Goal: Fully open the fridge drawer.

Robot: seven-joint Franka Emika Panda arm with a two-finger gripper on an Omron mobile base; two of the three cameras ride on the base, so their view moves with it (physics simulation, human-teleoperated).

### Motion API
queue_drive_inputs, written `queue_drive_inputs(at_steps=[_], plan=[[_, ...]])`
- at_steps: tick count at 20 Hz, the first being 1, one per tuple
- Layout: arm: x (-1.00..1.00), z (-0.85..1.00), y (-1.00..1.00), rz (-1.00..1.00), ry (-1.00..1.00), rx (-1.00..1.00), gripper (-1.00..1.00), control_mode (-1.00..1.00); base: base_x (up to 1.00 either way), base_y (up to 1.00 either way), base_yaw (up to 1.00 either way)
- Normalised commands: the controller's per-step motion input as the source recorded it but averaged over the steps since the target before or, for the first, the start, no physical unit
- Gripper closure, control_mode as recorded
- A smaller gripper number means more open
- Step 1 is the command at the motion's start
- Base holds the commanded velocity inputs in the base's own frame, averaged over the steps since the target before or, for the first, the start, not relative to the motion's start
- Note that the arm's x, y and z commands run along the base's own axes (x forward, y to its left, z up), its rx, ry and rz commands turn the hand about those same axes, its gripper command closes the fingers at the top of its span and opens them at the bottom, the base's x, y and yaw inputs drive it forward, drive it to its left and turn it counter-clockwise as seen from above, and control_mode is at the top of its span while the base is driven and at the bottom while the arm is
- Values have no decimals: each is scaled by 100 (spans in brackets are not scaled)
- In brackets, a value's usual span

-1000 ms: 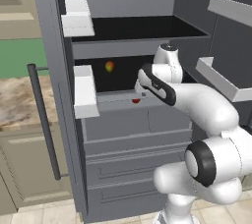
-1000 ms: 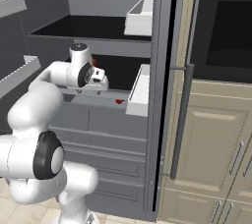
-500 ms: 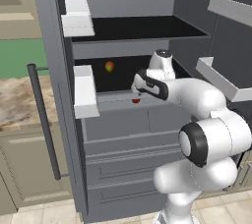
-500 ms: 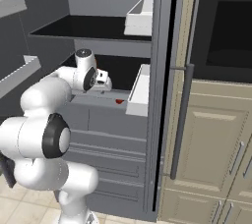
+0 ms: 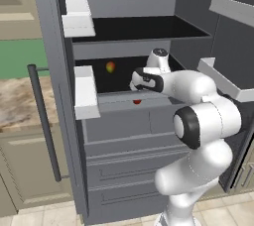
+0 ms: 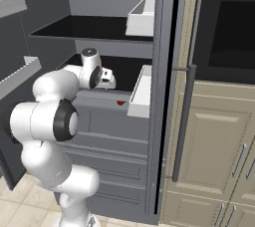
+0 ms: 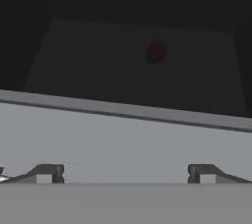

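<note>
The fridge drawer (image 5: 124,123) is the wide grey one with a flat front and one vertical seam, below the dark middle shelf. A small red item (image 5: 137,102) lies just inside its top edge, also visible as the red item (image 6: 121,103). My gripper (image 5: 134,84) hangs just above the drawer's rim near the middle, fingers pointing down into it. In the hand view the gripper (image 7: 125,174) is open, with both fingertips (image 7: 47,173) wide apart against the drawer's light grey wall (image 7: 123,139). Beyond the rim lies the dark inside with the red item (image 7: 156,51). Nothing is between the fingers.
A round red-yellow fruit (image 5: 110,66) sits on the shelf behind the drawer. White door bins (image 5: 85,91) hang on the left door, which carries a dark bar handle (image 5: 44,121). Grooved grey drawers (image 5: 129,170) lie below. Shelves of the right door (image 5: 223,76) jut out beside my arm.
My hand has shifted slightly left over the drawer's rim and the elbow has swung forward and higher. The drawer and the red item have not visibly moved.
</note>
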Motion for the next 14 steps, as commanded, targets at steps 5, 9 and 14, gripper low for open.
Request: queue_drive_inputs(at_steps=[5,9,14], plan=[[36,-9,0,-2,0,0,-100,-100,0,0,0],[32,-22,0,-2,0,0,-100,-100,0,0,0],[32,-30,0,-2,0,0,-100,-100,0,0,0]])
